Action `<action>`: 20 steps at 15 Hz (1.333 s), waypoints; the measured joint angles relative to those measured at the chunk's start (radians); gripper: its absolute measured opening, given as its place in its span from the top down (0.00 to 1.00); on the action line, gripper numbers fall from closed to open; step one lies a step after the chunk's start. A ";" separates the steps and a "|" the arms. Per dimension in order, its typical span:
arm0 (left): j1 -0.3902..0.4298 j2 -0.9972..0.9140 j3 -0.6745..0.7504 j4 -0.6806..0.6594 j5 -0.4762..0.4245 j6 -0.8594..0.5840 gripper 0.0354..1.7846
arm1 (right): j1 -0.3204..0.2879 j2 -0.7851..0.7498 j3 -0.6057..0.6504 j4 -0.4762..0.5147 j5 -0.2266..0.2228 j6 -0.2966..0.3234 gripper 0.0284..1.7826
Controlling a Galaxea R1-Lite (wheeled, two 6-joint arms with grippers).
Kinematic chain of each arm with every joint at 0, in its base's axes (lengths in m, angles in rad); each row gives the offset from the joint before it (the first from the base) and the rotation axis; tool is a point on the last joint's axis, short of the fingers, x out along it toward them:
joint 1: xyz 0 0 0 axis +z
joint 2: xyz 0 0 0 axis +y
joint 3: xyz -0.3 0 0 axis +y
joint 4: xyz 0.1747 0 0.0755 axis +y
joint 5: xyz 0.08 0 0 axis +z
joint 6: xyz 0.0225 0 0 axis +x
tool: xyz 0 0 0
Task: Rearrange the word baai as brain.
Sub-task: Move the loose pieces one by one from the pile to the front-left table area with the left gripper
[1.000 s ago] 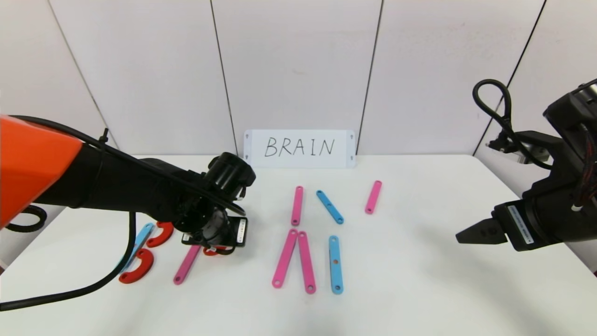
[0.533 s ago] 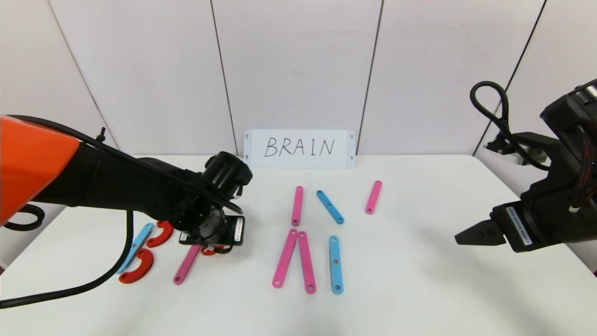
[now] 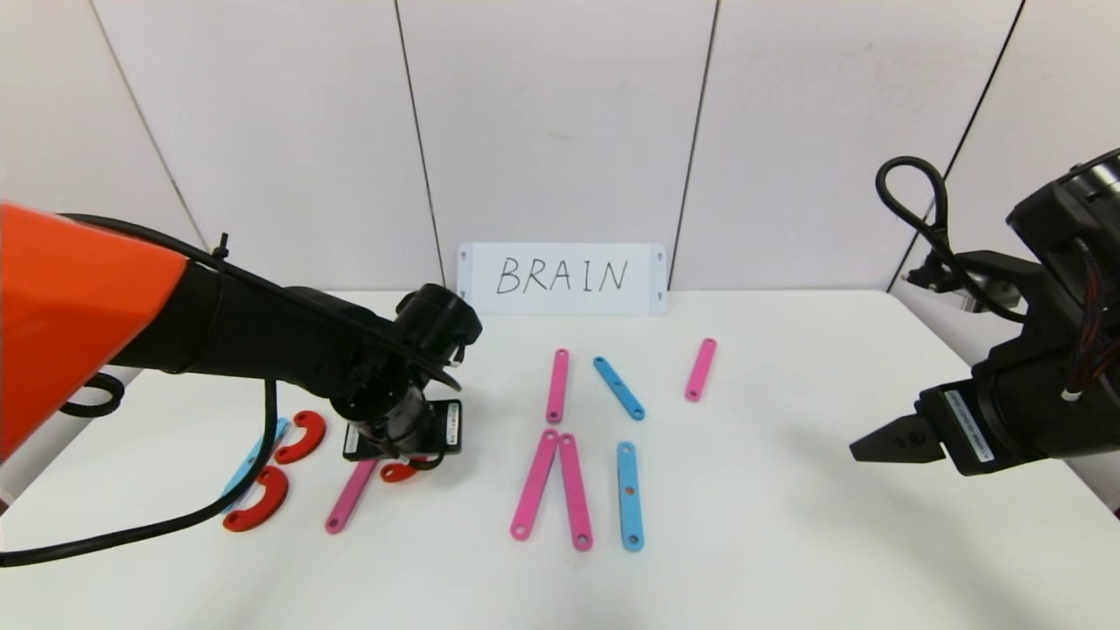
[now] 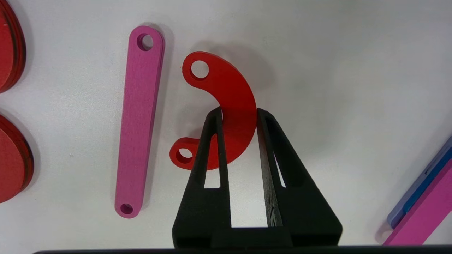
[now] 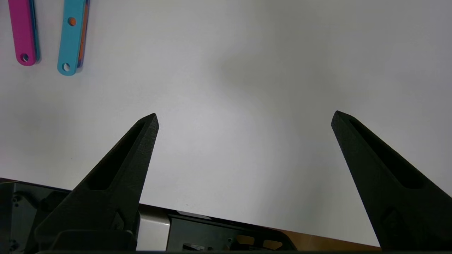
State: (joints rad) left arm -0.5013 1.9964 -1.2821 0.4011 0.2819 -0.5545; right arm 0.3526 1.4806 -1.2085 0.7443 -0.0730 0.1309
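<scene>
The word's pieces lie flat on the white table (image 3: 787,525). At the left are a light-blue strip (image 3: 254,457), two red half-rings (image 3: 300,437) (image 3: 256,500) and a pink strip (image 3: 352,496). My left gripper (image 3: 401,462) points down beside that pink strip (image 4: 139,120). In the left wrist view the left gripper (image 4: 239,113) is shut across the middle of a third red half-ring (image 4: 229,88). Mid-table lie pink strips (image 3: 557,385) (image 3: 701,369) (image 3: 535,483) (image 3: 575,492) and light-blue strips (image 3: 619,388) (image 3: 630,495). The right gripper (image 3: 875,444) (image 5: 244,120) hovers open at the right, holding nothing.
A white card (image 3: 562,278) with BRAIN handwritten in black leans on the back wall. A black cable (image 3: 175,516) from my left arm trails over the left pieces. Bare tabletop lies between the middle strips and the right gripper.
My left arm has shifted and its wrist has turned slightly, still shut on the red half-ring at about the same spot. The right gripper has barely moved.
</scene>
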 joint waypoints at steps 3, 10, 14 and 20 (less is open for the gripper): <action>0.000 0.010 -0.006 -0.001 0.000 -0.001 0.85 | 0.000 -0.002 0.000 0.000 0.000 0.000 0.04; 0.001 0.020 -0.011 0.001 0.003 -0.003 0.85 | 0.000 0.000 0.000 0.000 0.000 0.000 0.04; 0.003 0.025 -0.012 0.003 0.003 -0.001 0.85 | 0.000 0.000 0.000 0.000 0.000 0.000 0.04; 0.024 0.039 -0.028 0.003 0.004 0.006 0.85 | 0.001 0.001 0.000 0.000 0.000 0.000 0.04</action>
State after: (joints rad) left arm -0.4772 2.0357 -1.3100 0.4040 0.2855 -0.5483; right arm 0.3536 1.4821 -1.2085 0.7443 -0.0734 0.1313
